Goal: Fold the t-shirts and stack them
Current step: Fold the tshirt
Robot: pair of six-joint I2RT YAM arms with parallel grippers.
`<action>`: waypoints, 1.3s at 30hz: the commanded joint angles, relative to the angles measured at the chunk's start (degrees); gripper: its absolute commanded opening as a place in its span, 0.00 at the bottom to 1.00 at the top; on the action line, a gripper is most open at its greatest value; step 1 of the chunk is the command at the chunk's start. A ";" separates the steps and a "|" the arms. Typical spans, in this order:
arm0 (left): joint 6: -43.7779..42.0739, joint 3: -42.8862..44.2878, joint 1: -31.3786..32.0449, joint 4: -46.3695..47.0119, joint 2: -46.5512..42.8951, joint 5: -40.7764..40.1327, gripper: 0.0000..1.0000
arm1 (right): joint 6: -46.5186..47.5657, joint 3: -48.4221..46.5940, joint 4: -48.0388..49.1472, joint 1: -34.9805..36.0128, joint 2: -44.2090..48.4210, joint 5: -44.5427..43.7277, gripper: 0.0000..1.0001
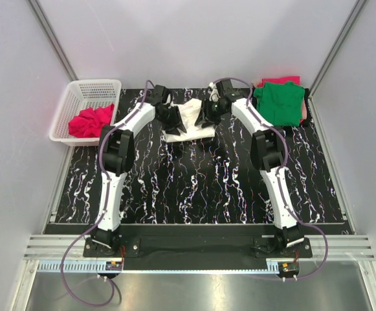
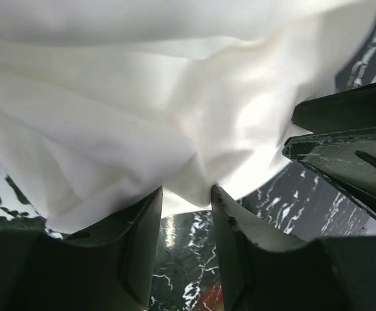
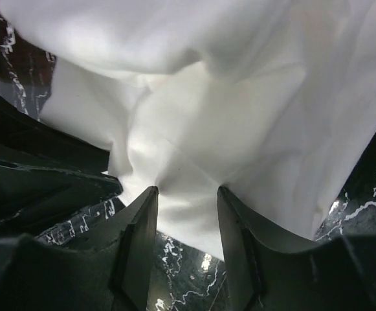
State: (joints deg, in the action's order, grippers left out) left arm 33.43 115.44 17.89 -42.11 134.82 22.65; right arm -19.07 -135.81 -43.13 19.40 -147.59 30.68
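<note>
A white t-shirt [image 1: 189, 118] lies bunched on the black marbled table [image 1: 194, 188] at the back centre. My left gripper [image 1: 173, 119] is at its left edge and my right gripper [image 1: 206, 116] at its right edge, facing each other. In the left wrist view the left gripper [image 2: 188, 191] is open, with the white t-shirt [image 2: 142, 116] bulging against the fingertips. The right gripper [image 3: 188, 189] is open too, and creased white cloth [image 3: 226, 110] sits across its tips. A green t-shirt [image 1: 279, 102] lies folded at the back right on a pinkish-red one [image 1: 276, 81].
A white basket [image 1: 77, 97] stands at the back left with a crumpled red t-shirt [image 1: 91, 121] in it. Grey walls close in the table on three sides. Each wrist view shows the other arm's dark gripper close by.
</note>
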 commanded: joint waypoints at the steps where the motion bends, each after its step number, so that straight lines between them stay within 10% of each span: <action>1: 0.23 1.90 -0.84 0.54 1.05 -1.73 0.41 | 0.44 -3.23 -1.60 0.20 -2.26 -0.35 0.48; 15: -1.61 -3.28 -2.33 -0.96 -0.61 -4.90 0.41 | 0.70 -4.12 -2.30 -0.41 -3.67 -5.10 0.47; 39: -8.11 -33.77 0.39 -0.61 -20.73 -4.29 0.40 | -2.20 36.74 -0.81 6.79 21.45 -11.25 0.42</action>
State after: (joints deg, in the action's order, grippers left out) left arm 28.75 86.78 17.10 -39.99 120.29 20.88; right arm -20.62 -104.20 -42.92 25.28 -131.26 23.16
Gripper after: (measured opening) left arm 0.405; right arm 0.418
